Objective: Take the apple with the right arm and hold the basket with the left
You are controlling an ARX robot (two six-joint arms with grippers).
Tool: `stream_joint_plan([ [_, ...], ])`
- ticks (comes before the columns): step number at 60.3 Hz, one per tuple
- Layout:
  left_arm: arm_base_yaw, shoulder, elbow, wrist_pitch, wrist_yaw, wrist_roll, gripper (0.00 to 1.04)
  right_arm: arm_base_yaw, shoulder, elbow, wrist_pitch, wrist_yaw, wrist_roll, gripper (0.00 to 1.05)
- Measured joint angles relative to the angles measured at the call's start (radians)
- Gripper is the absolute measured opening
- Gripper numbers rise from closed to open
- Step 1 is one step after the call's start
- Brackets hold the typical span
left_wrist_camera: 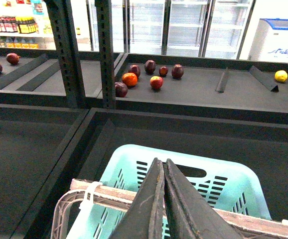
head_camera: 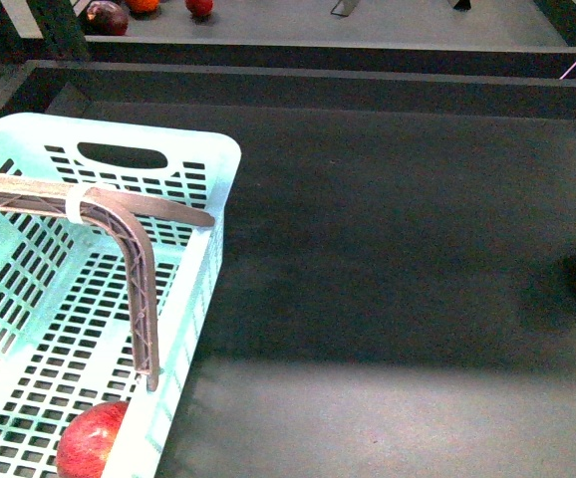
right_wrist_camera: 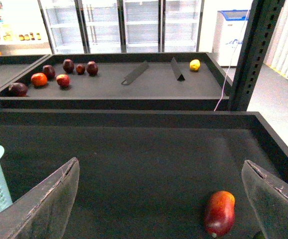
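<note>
Left gripper pinched closed above slotted mint basket; right gripper spread wide, glossy apple between fingers.

No lettering, number or brand can be read anywhere. The bottles on the lit shelf far behind the basket carry labels, but these are too small and blurred to make out (only coloured bands show). The white chest freezer beyond the basket has a blue mark on its front, equally illegible.
</note>
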Motion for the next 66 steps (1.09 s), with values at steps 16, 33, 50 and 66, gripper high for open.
stream_joint_plan([
  [16,0.000,-0.108,-0.037,-0.055,0.000,0.003,0.03,0.000,0.000,0.000,0.000,0.000,0.000,0.96],
  [33,0.000,-0.263,-0.037,-0.203,0.000,0.003,0.03,0.000,0.000,0.000,0.000,0.000,0.000,0.96],
  [50,0.000,-0.362,-0.037,-0.303,0.000,0.003,0.03,0.000,0.000,0.000,0.000,0.000,0.000,0.96],
  [66,0.000,-0.518,-0.037,-0.494,0.000,0.003,0.03,0.000,0.000,0.000,0.000,0.000,0.000,0.96],
])
